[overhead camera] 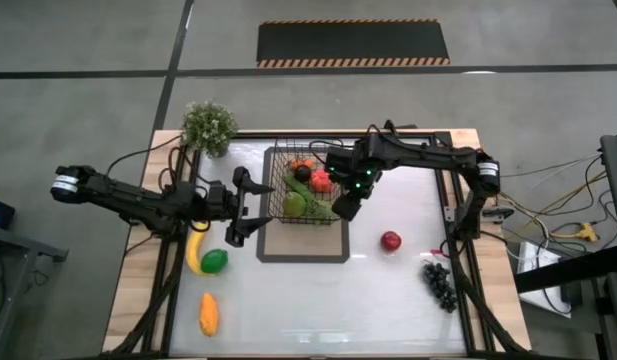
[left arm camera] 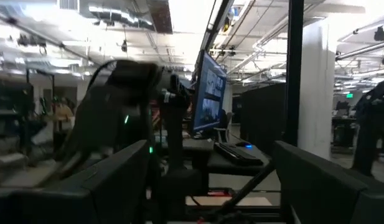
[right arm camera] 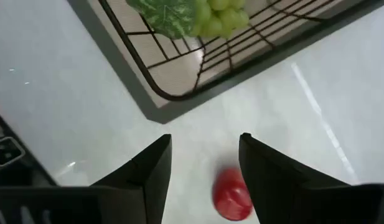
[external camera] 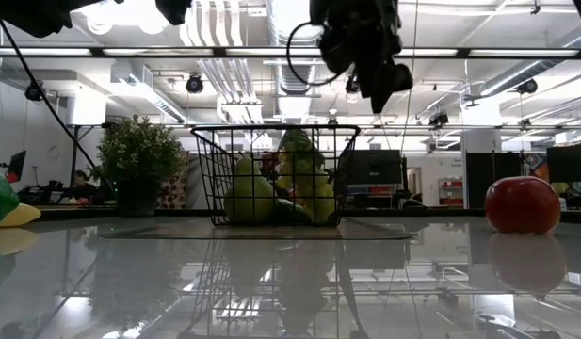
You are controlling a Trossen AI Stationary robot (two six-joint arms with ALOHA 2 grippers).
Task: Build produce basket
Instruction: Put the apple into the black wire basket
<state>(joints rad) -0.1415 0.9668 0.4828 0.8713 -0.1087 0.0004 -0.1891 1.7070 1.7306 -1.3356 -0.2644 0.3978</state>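
Only the right wrist view shows right gripper (right arm camera: 201, 168) jaws parted, empty, above the apple (right arm camera: 232, 194).

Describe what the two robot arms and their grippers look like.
Both arms are dark, jointed and slender, with black cables looped along them. The left gripper has two black fingers. The right gripper has flat, wedge-shaped black fingers and a small green light on its wrist. Each arm has a pale ring at its elbow joint.

No readable text from my seat.
I make out no label, brand, number or sign on anything in view.
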